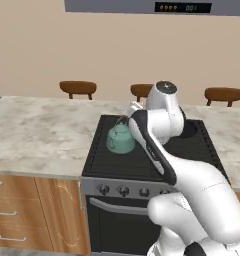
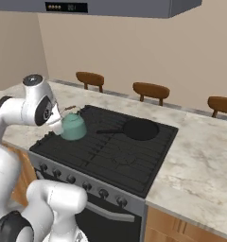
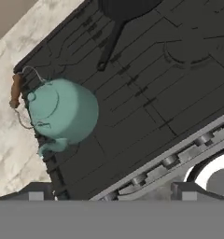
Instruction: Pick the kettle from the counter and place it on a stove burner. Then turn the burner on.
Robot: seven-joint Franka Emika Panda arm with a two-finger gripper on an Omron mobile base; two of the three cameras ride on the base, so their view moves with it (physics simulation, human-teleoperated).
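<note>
The teal kettle (image 1: 120,140) (image 2: 73,126) (image 3: 62,111) stands upright on the stove burner (image 1: 114,157) (image 2: 82,146) at the left of the black range, its brown handle toward the counter (image 1: 37,130) (image 3: 9,140). My gripper (image 3: 112,194) hangs open above the stove's front left part. Its fingertips (image 3: 36,195) are wide apart with nothing between them, and the kettle lies off to the upper left in the hand view, untouched. In the right base view the hand sits close beside the kettle's left side.
A black frying pan (image 2: 139,128) (image 3: 125,7) rests on the back right burner, handle pointing toward the kettle. Silver knobs (image 1: 123,190) (image 2: 103,193) (image 3: 170,161) line the range front. Wooden stools (image 1: 78,88) stand behind the counter. A hood (image 2: 110,7) hangs overhead.
</note>
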